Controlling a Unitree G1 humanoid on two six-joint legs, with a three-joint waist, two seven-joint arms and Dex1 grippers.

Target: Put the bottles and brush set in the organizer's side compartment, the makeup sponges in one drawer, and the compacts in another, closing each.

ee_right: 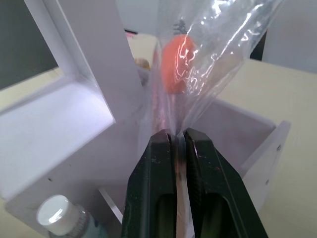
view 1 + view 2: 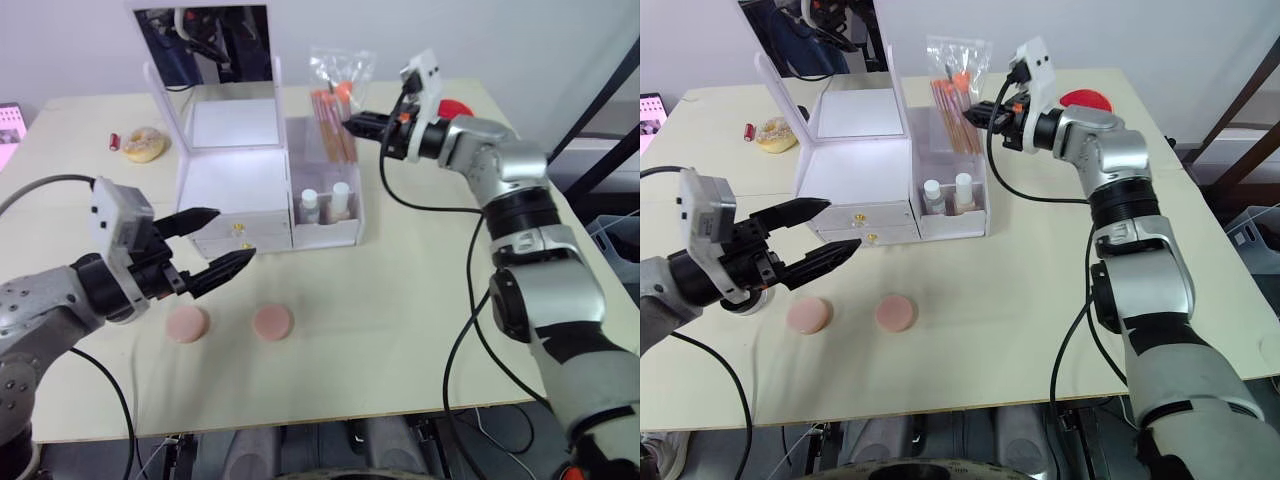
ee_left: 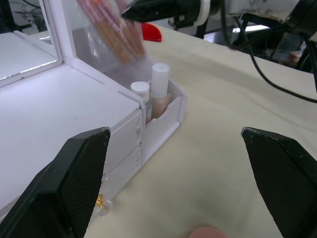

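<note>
The bench (image 2: 420,330) is pale and holds everything here. No words or labels can be read on any of the things.

Near the far left edge of the bench lies a small red tube (image 2: 114,139), and just beside it a cream round thing (image 2: 144,144) that is hard to name.

The left gripper (image 2: 212,243) hangs over the front left part of the bench with its two black fingers spread wide and nothing between them. Close to it, toward the front edge, two pink round compacts (image 2: 187,323) lie flat side by side, a little apart.

In the middle of the bench stands the white organizer (image 2: 235,180). Its mirror lid (image 2: 205,45) stands up at the back. Both drawers (image 2: 238,238) at the front look shut. Two small bottles (image 2: 325,203) with white caps stand upright in the side compartment (image 2: 325,185), at its front end.

The brush set (image 2: 335,110) in its clear bag hangs above the back of the same compartment. The right gripper (image 1: 181,136) is pinched tight on the bag.

A red round thing (image 2: 1085,100) lies near the far right corner, behind the right arm.
</note>
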